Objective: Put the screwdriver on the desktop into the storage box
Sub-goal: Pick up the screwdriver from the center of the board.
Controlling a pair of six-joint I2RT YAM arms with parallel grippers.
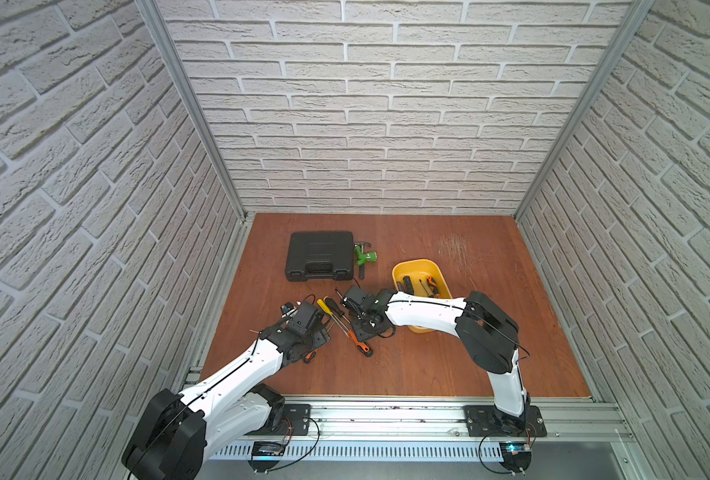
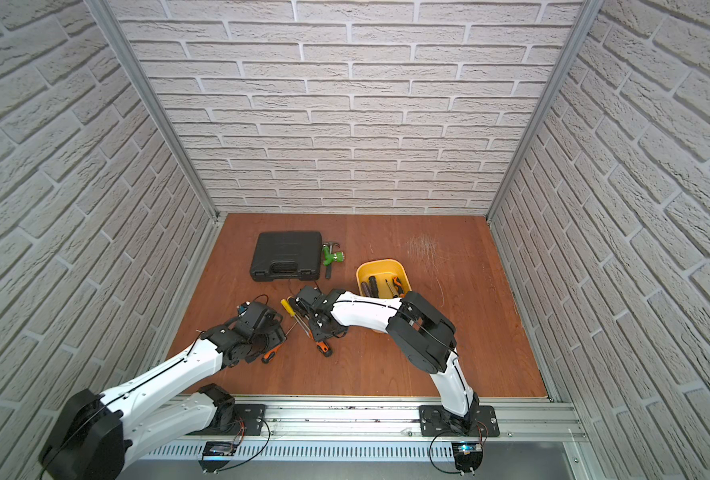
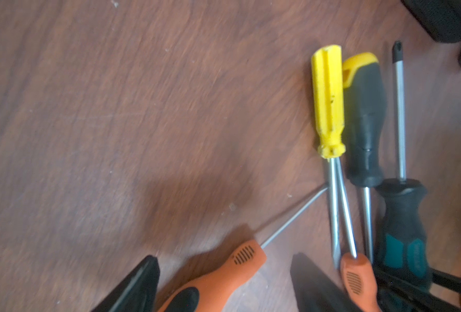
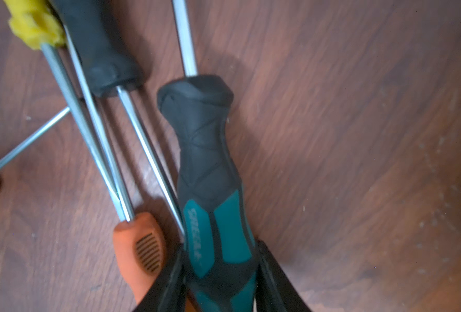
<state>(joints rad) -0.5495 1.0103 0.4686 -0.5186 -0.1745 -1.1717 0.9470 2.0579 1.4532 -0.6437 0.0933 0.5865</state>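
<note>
In a top view the yellow storage box (image 1: 416,263) stands on the desktop (image 1: 428,365) with a few tools in it, and a cluster of screwdrivers (image 1: 336,309) lies on the wood near it, between the two arms. In the left wrist view the left gripper (image 3: 224,259) has its jaws apart around an orange-handled screwdriver (image 3: 218,275) — a gap shows beside the handle. In the right wrist view the right gripper (image 4: 221,247) has its jaws part open around the teal-and-black screwdriver (image 4: 207,162), beside the others' shafts.

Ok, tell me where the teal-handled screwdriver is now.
In the right wrist view the teal-handled screwdriver lies on the desktop, handle between the part-open jaws of the right pincer, just beside an orange-handled screwdriver.
</note>
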